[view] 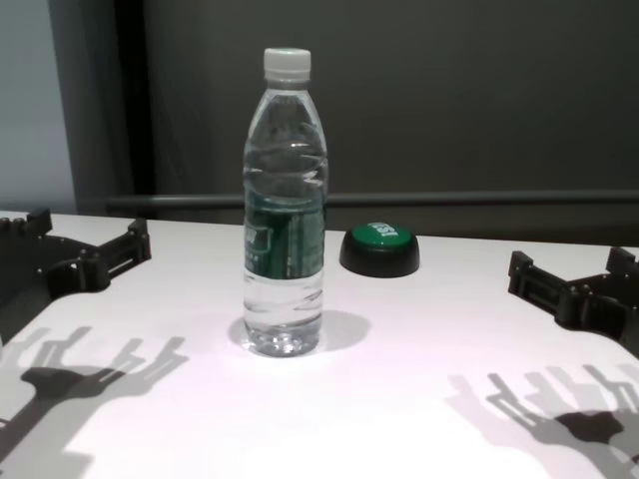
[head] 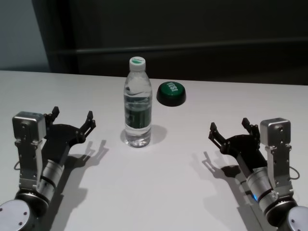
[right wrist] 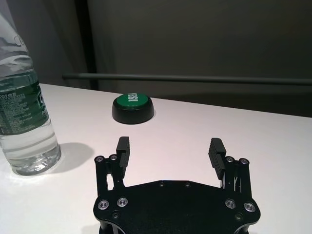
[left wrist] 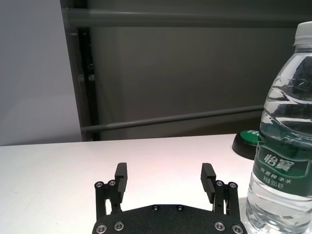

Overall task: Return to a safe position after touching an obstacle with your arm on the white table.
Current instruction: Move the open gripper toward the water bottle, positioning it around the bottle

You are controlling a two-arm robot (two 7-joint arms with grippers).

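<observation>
The obstacle, a clear water bottle (head: 137,107) with a white cap and green label, stands upright in the middle of the white table (head: 168,192). It also shows in the chest view (view: 286,210), the left wrist view (left wrist: 283,146) and the right wrist view (right wrist: 22,102). My left gripper (head: 72,118) is open and empty, held above the table to the left of the bottle and apart from it. My right gripper (head: 230,129) is open and empty, well to the right of the bottle.
A green push button on a black base (head: 171,93) sits behind and right of the bottle; it also shows in the chest view (view: 379,249) and right wrist view (right wrist: 132,107). A dark wall with a rail lies beyond the table's far edge.
</observation>
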